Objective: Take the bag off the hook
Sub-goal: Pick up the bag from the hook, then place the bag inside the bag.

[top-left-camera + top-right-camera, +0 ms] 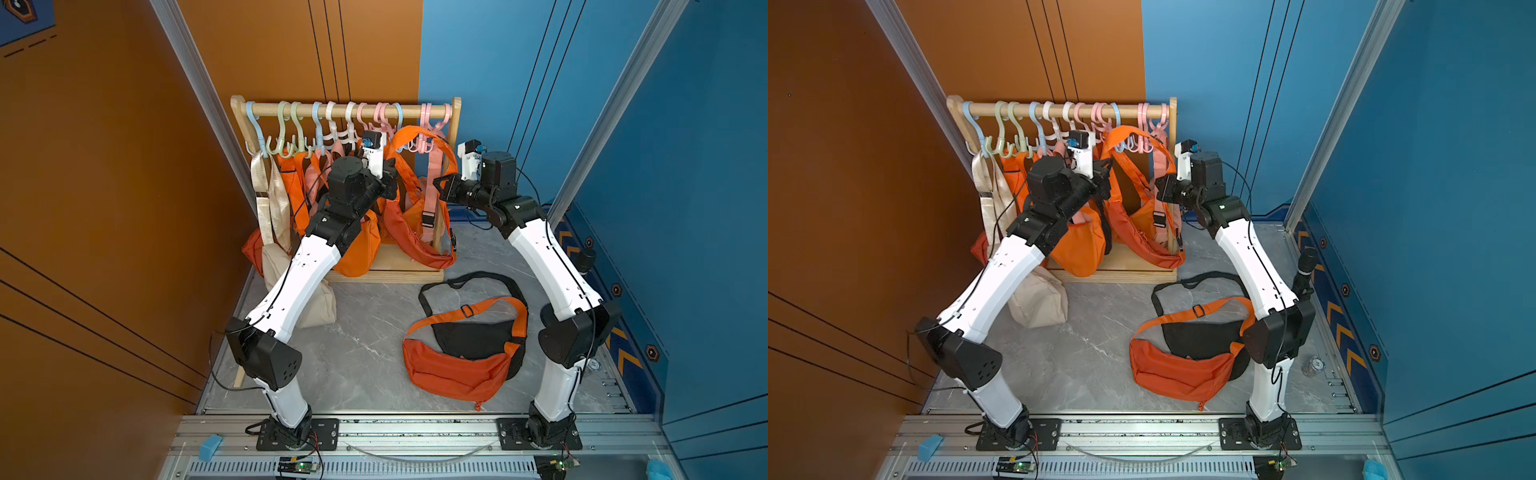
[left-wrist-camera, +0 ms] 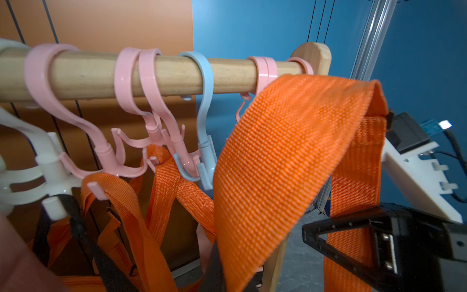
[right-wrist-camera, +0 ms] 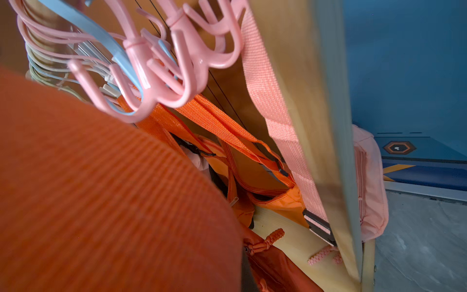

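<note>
The grey desk carries a wooden rack crowded with pouches. The orange bag to be freed slumps at the rack's right end, its body hanging over the rack's base board. Its strap arches up in front of the rail, level with the pink hooks. It looks a light, limp nylon thing that will sag and swing rather than hold its shape. The woven webbing is the sensible place to take it, either side of the loop's crest, and it should not slip. The left fingers and right fingers are both clenched, one on each leg of that arch, apparently pinching the webbing. Whether the loop is clear of every prong I cannot tell: in the left wrist view the strap covers the hooks behind it, and the right wrist view is half filled with blurred orange webbing. The left fingers do not show in their own wrist view.
</note>
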Robot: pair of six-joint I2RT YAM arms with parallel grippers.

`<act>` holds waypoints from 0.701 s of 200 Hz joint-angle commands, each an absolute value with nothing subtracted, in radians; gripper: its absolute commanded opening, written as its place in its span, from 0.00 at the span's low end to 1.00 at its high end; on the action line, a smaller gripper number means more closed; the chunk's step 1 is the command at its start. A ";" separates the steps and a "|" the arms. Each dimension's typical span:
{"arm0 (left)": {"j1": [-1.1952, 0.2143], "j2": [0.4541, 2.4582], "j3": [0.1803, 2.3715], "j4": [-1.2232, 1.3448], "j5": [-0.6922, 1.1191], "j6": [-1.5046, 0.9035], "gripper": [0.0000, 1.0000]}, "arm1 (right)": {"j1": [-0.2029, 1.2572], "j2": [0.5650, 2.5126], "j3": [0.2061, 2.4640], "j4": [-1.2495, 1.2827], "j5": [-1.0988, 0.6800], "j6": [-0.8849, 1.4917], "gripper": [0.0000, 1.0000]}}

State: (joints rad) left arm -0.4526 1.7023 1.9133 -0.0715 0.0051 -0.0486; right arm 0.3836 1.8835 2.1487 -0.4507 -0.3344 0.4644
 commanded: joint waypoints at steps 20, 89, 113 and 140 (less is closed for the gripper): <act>-0.486 1.546 1.786 -0.033 -0.006 0.011 0.00 | 0.426 1.729 2.075 -0.477 -0.279 0.405 0.00; -0.574 1.314 1.549 -0.033 -0.066 0.085 0.00 | 0.510 1.498 1.834 -0.465 -0.201 0.314 0.00; -0.637 1.257 1.509 -0.038 -0.133 0.153 0.00 | 0.529 1.421 1.751 -0.464 -0.179 0.285 0.00; -0.697 1.208 1.479 -0.073 -0.152 0.163 0.00 | 0.537 1.328 1.662 -0.463 -0.160 0.275 0.00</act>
State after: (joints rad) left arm -0.6552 1.2617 1.5108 -0.0650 -0.0937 0.1165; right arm 0.5282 1.4055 1.7248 -0.4721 -0.2020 0.3134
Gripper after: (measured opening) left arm 0.046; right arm 0.048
